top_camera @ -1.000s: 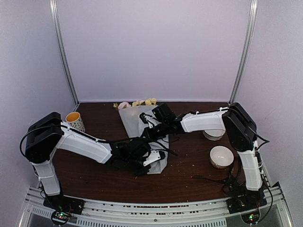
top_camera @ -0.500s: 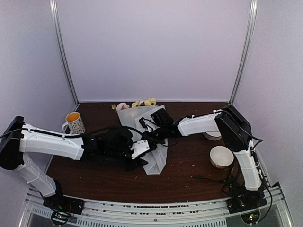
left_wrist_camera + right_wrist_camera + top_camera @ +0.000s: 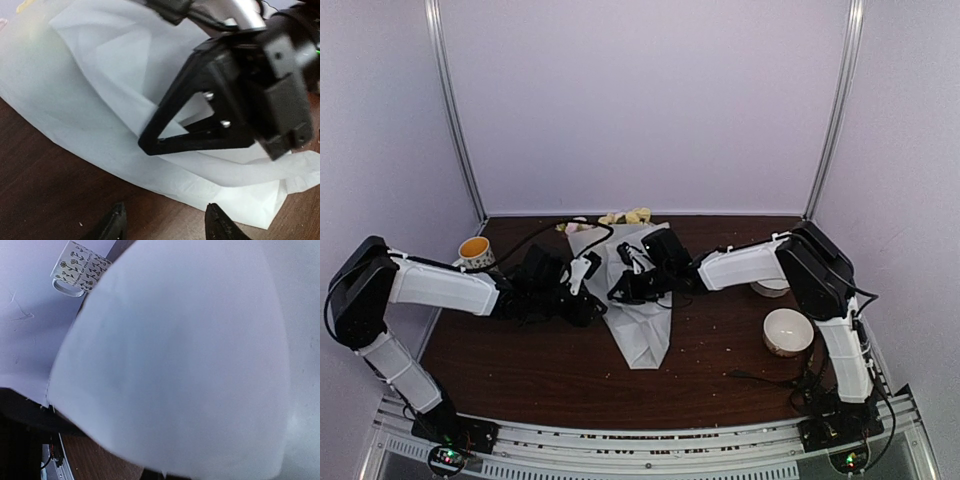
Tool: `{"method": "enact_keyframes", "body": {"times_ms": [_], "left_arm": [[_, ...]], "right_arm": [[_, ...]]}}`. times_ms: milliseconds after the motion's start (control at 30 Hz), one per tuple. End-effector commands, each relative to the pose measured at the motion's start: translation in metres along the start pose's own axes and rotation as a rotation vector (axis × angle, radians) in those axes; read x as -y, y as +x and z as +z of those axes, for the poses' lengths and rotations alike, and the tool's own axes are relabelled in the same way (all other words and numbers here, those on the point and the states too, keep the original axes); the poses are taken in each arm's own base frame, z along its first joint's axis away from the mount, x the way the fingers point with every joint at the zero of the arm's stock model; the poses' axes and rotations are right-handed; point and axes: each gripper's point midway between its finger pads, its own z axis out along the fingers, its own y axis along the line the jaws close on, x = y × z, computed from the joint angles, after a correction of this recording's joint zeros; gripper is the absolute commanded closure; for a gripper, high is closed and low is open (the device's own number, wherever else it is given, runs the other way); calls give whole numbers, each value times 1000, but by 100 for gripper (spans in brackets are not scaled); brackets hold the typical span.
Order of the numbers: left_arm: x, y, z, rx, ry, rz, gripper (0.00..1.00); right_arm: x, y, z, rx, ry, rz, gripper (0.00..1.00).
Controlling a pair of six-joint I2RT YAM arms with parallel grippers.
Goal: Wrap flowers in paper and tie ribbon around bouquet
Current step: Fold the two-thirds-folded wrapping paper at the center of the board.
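white paper (image 3: 75, 100) pinched by right end effector (image 3: 146, 145); left end effector (image 3: 166, 221) open, empty

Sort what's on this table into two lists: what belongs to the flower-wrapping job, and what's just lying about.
Belongs to the job:
- paper, folded into a cone
- flowers, poking out at its far end
- ribbon: cannot be made out

Lying about:
- mug, far left
- near bowl, right side
- far bowl, partly under the right arm
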Motion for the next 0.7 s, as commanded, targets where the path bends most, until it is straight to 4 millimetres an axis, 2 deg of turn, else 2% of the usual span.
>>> {"method": "enact_keyframes", "body": {"times_ms": [0, 167, 300, 400, 533, 667], "left_arm": [[1, -31, 6, 100, 88, -140, 41], [8, -34, 11, 76, 128, -125, 37], [16, -49, -4, 157, 169, -113, 33], [24, -56, -8, 160, 212, -120, 28], [37, -52, -3, 118, 295, -152, 27], [35, -52, -2, 116, 286, -172, 26]], "right_arm": [[-28, -33, -24, 141, -48, 20, 100], [-27, -38, -30, 192, -16, 23, 100], [-29, -36, -26, 212, 10, 7, 100], [-29, -38, -25, 236, 15, 21, 100], [-29, -42, -26, 265, 37, 19, 100], [-26, -39, -24, 264, 60, 19, 100]]}}
